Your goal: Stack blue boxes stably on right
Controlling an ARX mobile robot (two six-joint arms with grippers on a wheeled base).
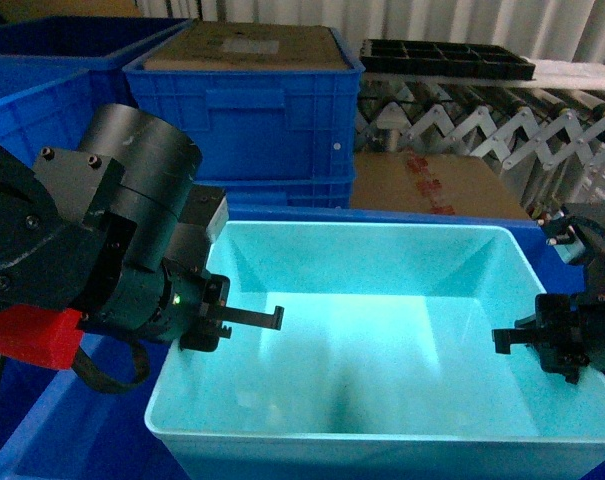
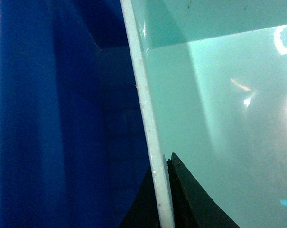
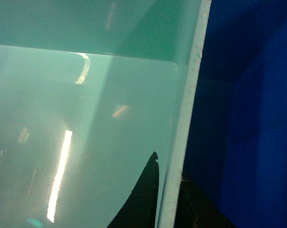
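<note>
Turquoise plastic filled the middle of the head view: the smooth-walled tub [image 1: 382,340] sat inside the larger dark blue crate [image 1: 52,430], whose walls showed around it at left and right. The left gripper [image 1: 217,315] was clamped on the tub's left wall, one finger [image 2: 190,199] inside and one outside (the left wrist view showed the rim pinched between them). The right gripper [image 1: 572,345] was closed the same way on the right wall, its inner finger [image 3: 143,199] dark against the pale floor. Behind stood ribbed blue crates [image 1: 252,110] topped with cardboard.
</note>
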